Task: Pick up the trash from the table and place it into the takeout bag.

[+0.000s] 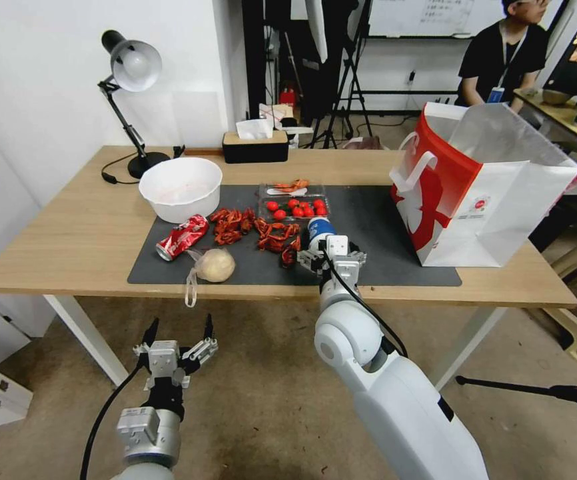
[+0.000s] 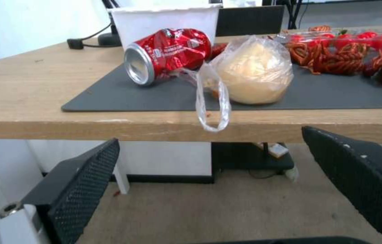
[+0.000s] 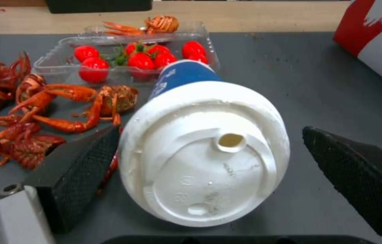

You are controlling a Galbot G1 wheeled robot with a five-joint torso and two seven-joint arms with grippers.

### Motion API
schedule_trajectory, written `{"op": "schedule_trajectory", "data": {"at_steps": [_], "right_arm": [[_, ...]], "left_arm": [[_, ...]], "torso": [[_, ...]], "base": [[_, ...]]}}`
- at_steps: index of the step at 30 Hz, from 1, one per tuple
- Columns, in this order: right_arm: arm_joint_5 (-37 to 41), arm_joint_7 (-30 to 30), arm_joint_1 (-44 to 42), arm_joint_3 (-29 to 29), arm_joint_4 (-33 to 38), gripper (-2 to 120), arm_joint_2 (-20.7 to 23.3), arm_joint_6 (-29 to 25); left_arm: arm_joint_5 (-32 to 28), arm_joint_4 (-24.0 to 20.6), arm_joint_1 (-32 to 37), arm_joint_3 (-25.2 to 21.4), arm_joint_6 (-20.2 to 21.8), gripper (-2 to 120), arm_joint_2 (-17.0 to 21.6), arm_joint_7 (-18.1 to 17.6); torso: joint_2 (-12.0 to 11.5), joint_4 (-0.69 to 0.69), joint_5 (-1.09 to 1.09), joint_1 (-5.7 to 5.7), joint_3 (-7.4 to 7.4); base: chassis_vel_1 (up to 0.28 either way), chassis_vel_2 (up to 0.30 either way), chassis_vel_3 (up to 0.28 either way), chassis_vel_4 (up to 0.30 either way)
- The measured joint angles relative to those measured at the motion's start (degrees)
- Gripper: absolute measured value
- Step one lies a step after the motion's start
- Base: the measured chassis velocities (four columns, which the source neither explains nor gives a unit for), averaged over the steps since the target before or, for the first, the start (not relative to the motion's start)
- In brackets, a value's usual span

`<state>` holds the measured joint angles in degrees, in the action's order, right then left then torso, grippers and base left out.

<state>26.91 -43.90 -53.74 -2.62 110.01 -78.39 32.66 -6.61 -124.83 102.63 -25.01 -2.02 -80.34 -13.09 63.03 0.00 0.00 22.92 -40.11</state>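
A blue-and-white paper cup (image 1: pixel 320 230) with a white lid (image 3: pixel 204 152) lies on its side on the table's dark mat (image 1: pixel 368 220). My right gripper (image 1: pixel 332 255) (image 3: pixel 209 135) is open and straddles the cup's lid end. One pad is close to the lid, the other stands apart. A crushed red can (image 1: pixel 182 237) (image 2: pixel 168 54) and a clear bag with a beige lump (image 1: pixel 214 265) (image 2: pixel 252 73) lie at the mat's near left. The clear container (image 1: pixel 291 197) (image 3: pixel 64 62) holds tomatoes. The takeout bag (image 1: pixel 495 213) stands open at the right. My left gripper (image 1: pixel 179 325) (image 2: pixel 210 137) hangs open just in front of the table's front edge.
A white bowl (image 1: pixel 180 188) stands at the mat's far left corner, with red crayfish shells (image 1: pixel 248 227) scattered between it and the cup. A desk lamp (image 1: pixel 132 67) and a black tissue box (image 1: pixel 255 147) stand along the table's (image 1: pixel 68 240) back edge.
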Motion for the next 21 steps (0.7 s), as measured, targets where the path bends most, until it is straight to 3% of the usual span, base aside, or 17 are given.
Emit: {"op": "schedule_trajectory", "data": {"at_steps": [14, 21], "right_arm": [[1.58, 0.88, -0.05, 0.62, -0.31, 100, 0.22, -0.11], [2.36, 1.33, -0.20, 0.79, -0.40, 83, 0.20, -0.23]], "left_arm": [[-0.01, -0.04, 0.23, -0.01, -0.28, 100, -0.10, -0.08], [0.00, -0.11, 0.35, -0.02, -0.50, 100, -0.15, -0.10]], "torso": [[0.00, 0.00, 0.00, 0.00, 0.00], [0.00, 0.00, 0.00, 0.00, 0.00]], "base": [[0.000, 0.000, 0.000, 0.000], [0.000, 0.000, 0.000, 0.000]]}}
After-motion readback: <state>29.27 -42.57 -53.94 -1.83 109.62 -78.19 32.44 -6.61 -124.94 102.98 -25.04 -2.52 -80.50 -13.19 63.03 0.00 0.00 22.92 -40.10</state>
